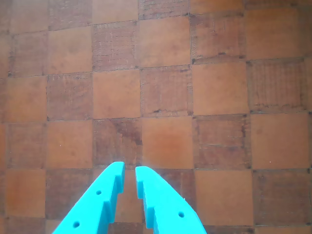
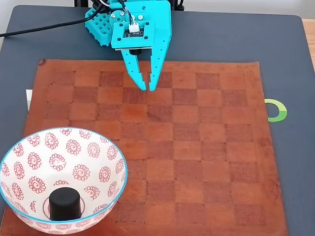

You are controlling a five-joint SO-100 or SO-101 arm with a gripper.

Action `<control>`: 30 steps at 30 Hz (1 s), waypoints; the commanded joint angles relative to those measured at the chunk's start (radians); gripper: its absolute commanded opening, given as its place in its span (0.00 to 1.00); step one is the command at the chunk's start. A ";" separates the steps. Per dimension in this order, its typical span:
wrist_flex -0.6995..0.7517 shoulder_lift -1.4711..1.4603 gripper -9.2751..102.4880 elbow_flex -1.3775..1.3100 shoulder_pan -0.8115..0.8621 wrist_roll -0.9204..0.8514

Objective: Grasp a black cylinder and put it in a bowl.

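Note:
The black cylinder (image 2: 65, 203) stands upright inside the bowl (image 2: 29, 162), a white bowl with red spiral flowers and a light blue rim, at the lower left of the fixed view. My turquoise gripper (image 2: 148, 88) hangs over the far edge of the chessboard, well away from the bowl, its fingers nearly together with nothing between them. In the wrist view the gripper (image 1: 129, 171) enters from the bottom, tips a narrow gap apart, above bare brown squares.
A brown leather chessboard (image 2: 206, 147) covers most of a dark grey mat (image 2: 285, 59). A green and yellow-green ring mark (image 2: 276, 110) lies on the mat at the right. A black cable (image 2: 44, 28) runs in from the upper left.

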 commanded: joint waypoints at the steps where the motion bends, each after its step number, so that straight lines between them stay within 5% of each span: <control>1: 0.003 0.051 0.09 -0.003 0.003 -0.003; 30: 0.009 0.052 0.09 -0.005 0.005 -0.002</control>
